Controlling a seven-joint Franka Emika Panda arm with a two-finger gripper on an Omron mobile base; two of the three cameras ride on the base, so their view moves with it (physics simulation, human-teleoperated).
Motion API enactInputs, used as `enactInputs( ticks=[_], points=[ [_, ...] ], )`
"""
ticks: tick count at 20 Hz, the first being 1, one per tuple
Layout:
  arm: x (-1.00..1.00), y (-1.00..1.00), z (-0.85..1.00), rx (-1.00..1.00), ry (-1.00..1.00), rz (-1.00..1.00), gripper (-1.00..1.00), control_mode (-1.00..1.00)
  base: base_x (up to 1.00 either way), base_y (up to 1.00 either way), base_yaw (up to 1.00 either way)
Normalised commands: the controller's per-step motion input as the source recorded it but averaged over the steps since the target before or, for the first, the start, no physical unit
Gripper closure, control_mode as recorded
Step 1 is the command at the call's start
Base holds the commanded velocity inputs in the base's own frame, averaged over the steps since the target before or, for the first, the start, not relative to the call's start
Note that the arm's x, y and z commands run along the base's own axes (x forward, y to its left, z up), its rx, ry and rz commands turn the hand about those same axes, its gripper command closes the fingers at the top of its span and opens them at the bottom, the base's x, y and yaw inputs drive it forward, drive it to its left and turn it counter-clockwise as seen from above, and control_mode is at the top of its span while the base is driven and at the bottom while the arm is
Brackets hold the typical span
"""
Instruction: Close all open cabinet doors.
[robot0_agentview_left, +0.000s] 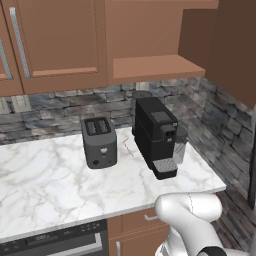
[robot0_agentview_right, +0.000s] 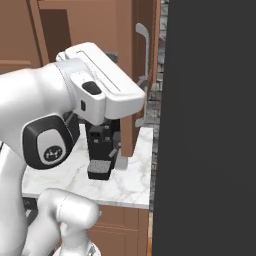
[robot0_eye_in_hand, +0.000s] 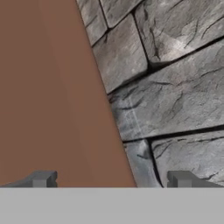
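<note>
Reddish-brown door stands ajar by the corner

Wooden open cabinet door (robot0_agentview_right: 127, 75) swings out edge-on, long axis vertical, silver handle (robot0_agentview_right: 143, 75) facing right; the arm hides part of its middle. Gripper (robot0_eye_in_hand: 111, 179) spread wide, empty, tips straddling the door's edge against the stone backsplash (robot0_eye_in_hand: 175, 78)

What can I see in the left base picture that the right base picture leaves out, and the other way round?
The left base view alone gives the toaster and two closed cabinet doors. The right base view alone gives the open cabinet door seen edge-on with its silver handle and a dark panel at the right. Both share the black coffee machine and the marble counter.
</note>
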Motion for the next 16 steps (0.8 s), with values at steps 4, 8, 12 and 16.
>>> enactInputs(
  ticks=[4, 8, 12, 16],
  points=[
    [0.02, -0.01, 0.00, 0.04, 0.00, 0.09, -1.00, -1.00, 0.00, 0.00, 0.00],
    [0.01, 0.00, 0.00, 0.04, 0.00, 0.10, -1.00, -1.00, 0.00, 0.00, 0.00],
    [0.07, 0.00, 0.00, 0.04, 0.00, 0.09, -1.00, -1.00, 0.00, 0.00, 0.00],
    [0.12, 0.00, 0.00, 0.03, 0.00, 0.08, -1.00, -1.00, 0.00, 0.00, 0.00]
  ],
)
